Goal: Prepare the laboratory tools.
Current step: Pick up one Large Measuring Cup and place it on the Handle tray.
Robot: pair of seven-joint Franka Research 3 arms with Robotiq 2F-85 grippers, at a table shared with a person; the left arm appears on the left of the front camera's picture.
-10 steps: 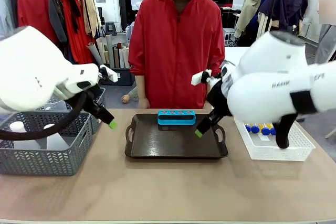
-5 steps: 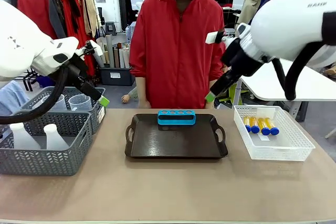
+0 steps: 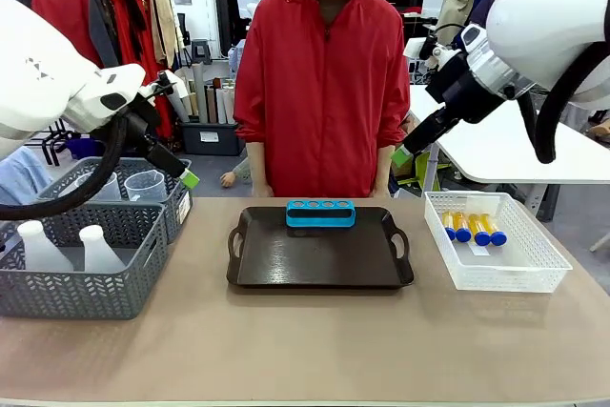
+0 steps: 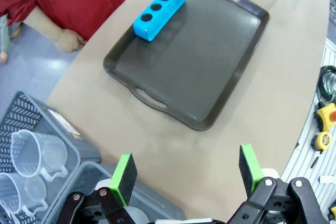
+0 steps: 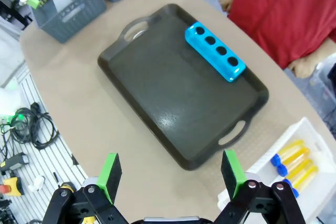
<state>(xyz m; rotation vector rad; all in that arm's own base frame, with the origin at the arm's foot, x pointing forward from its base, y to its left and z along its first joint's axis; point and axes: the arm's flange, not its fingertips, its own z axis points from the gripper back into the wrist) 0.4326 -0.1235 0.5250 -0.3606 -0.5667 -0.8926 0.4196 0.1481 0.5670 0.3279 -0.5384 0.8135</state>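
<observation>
Several blue-capped tubes of orange liquid [image 3: 469, 227] lie in a white mesh basket [image 3: 534, 269] at the table's right; the right wrist view has these tubes [image 5: 294, 161] at its lower right. Two clear handled beakers [image 3: 143, 185] stand in the rear grey basket [image 3: 176, 212], and the left wrist view catches the beakers [image 4: 31, 153] too. Two white conical flasks [image 3: 95, 248] stand in the front grey basket [image 3: 86, 293]. My left gripper [image 3: 188, 178] hangs open above the baskets, holding nothing [image 4: 187, 169]. My right gripper [image 3: 402, 153] is open and raised between tray and white basket [image 5: 170, 174].
A dark brown handled tray [image 3: 319, 259] lies mid-table with a blue four-hole rack [image 3: 320, 213] on its far edge. A person in a red jacket [image 3: 319, 83] stands close behind the tray. Bare tabletop [image 3: 305, 340] runs along the near side.
Both arms have lifted and swung outward. The right gripper rose from over the tray's right handle to above the table's far right; the left gripper rose slightly over the baskets.
</observation>
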